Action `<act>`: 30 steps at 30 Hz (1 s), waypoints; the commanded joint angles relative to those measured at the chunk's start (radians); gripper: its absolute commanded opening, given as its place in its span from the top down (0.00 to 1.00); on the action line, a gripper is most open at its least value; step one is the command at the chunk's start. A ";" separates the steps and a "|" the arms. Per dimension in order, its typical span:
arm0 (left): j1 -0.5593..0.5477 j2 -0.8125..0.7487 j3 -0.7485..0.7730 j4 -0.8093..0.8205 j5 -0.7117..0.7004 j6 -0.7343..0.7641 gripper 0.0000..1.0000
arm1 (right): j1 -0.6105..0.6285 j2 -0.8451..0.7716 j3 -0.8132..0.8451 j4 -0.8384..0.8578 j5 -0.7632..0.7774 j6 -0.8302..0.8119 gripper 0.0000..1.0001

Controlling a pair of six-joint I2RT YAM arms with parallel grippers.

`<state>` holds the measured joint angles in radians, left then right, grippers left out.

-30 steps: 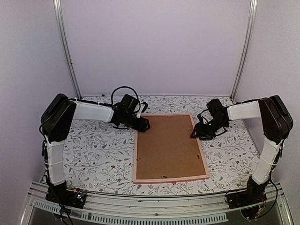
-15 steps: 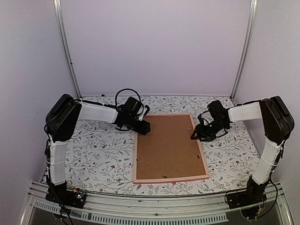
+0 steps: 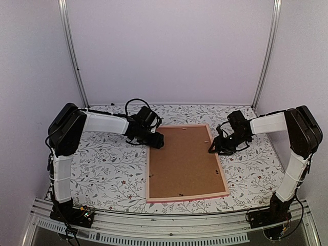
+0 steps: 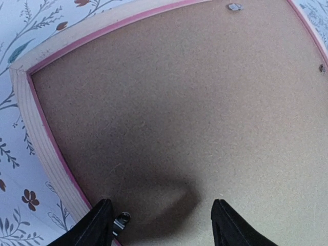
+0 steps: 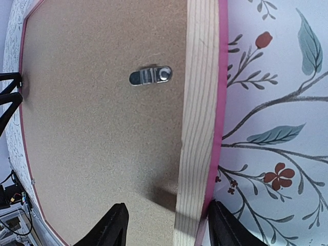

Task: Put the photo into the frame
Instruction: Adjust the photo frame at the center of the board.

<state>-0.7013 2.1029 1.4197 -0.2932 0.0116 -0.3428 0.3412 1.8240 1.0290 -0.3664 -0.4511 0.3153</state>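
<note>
The frame lies face down on the table, its brown backing board facing up inside thin pink rails. The photo is out of view. My left gripper hovers open over the board by the frame's far-left rail; the left gripper has nothing between its fingers, and a small metal clip sits by its left finger. My right gripper stands open astride the frame's right rail. In the wrist view, the right gripper has one finger over the board and the other against the rail's outer pink edge.
A metal turn clip lies on the board near the right rail; more clips dot the board's edges. The floral tablecloth surrounds the frame. White walls and two metal posts close off the back.
My left gripper has shifted a little toward my base, along the frame's left edge. The right gripper and the frame have stayed put.
</note>
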 commanded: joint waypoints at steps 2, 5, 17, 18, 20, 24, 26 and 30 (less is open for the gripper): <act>-0.014 -0.018 -0.015 -0.111 0.047 -0.064 0.32 | 0.002 -0.031 -0.037 0.008 -0.008 0.012 0.44; -0.014 -0.027 -0.021 -0.115 0.066 -0.086 0.32 | 0.002 -0.037 -0.052 0.021 -0.011 0.022 0.44; -0.012 -0.067 -0.067 -0.083 0.160 -0.192 0.32 | 0.019 -0.067 -0.122 0.072 -0.024 0.081 0.44; -0.012 -0.072 -0.073 -0.078 0.164 -0.200 0.33 | 0.022 -0.069 -0.127 0.076 -0.026 0.086 0.44; -0.012 -0.081 -0.084 -0.069 0.171 -0.215 0.33 | 0.029 -0.072 -0.138 0.086 -0.028 0.098 0.44; -0.012 -0.109 -0.105 -0.055 0.178 -0.241 0.33 | 0.041 -0.078 -0.159 0.107 -0.028 0.129 0.46; -0.012 -0.125 -0.114 -0.051 0.179 -0.250 0.33 | 0.044 -0.081 -0.170 0.116 -0.029 0.139 0.46; -0.010 -0.166 -0.124 -0.044 0.156 -0.251 0.33 | 0.044 -0.082 -0.181 0.125 -0.025 0.146 0.46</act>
<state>-0.7006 1.9980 1.3144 -0.3286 0.1585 -0.5724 0.3691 1.7409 0.8810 -0.2234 -0.4671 0.4320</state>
